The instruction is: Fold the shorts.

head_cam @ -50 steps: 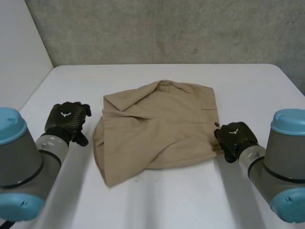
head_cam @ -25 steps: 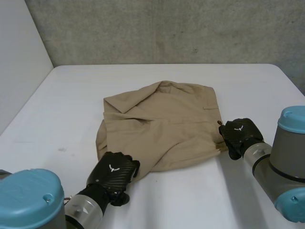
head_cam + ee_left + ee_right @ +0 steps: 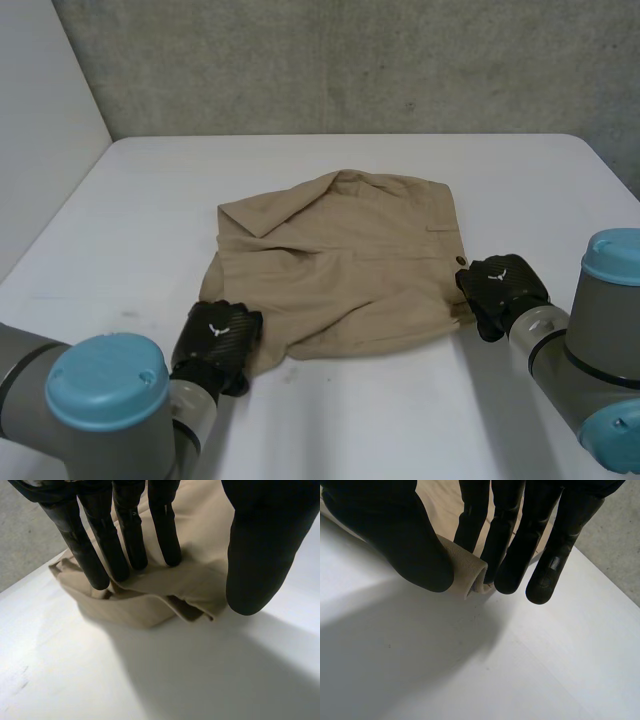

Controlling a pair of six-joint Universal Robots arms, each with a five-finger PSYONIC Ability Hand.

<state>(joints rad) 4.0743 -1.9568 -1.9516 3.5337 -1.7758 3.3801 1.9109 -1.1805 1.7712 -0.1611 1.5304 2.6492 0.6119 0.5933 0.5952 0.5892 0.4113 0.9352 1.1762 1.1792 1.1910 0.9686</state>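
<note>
The tan shorts [image 3: 340, 260] lie crumpled in the middle of the white table [image 3: 400, 410], with a flap folded over at the far left. My left hand [image 3: 215, 342] is at their near left corner. In the left wrist view its straight fingers [image 3: 130, 540] press down on the bunched hem [image 3: 165, 587], and the thumb [image 3: 260, 560] stands apart beside the cloth's corner. My right hand [image 3: 498, 292] is at the shorts' right edge by a dark button [image 3: 461, 262]. There its thumb [image 3: 395, 535] and fingers [image 3: 512, 550] pinch a rolled fold of cloth [image 3: 470, 577].
A grey concrete wall [image 3: 350, 60] runs behind the table's far edge. A pale wall [image 3: 40, 150] stands to the left. Bare white tabletop [image 3: 470, 670] spreads in front of the shorts and on both sides of them.
My left arm swung from the table left of the shorts to their near left corner, and that corner's hem has been pushed in. My right hand stayed at the right edge.
</note>
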